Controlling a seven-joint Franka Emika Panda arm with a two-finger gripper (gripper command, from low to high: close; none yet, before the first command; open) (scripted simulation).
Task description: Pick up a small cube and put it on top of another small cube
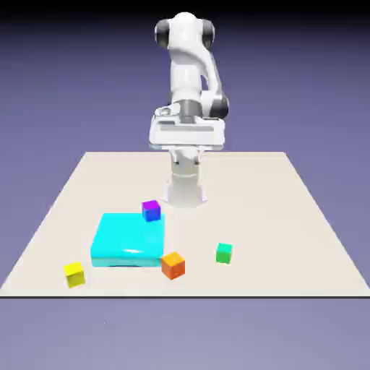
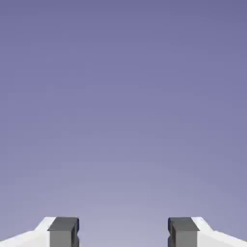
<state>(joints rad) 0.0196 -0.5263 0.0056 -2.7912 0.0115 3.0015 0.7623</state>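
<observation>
robot arm point(image 1: 189, 65) above a pale table point(image 1: 253, 188) with four small cubes.
the gripper point(image 2: 123, 231) is spread wide, nothing between its tips; a purple-blue cube point(image 1: 151, 211) is at the cyan block's point(image 1: 130, 237) far right corner, an orange cube point(image 1: 173, 266) by its near right one, a green cube point(image 1: 224, 253) farther right, a yellow cube point(image 1: 74, 274) near left.
</observation>
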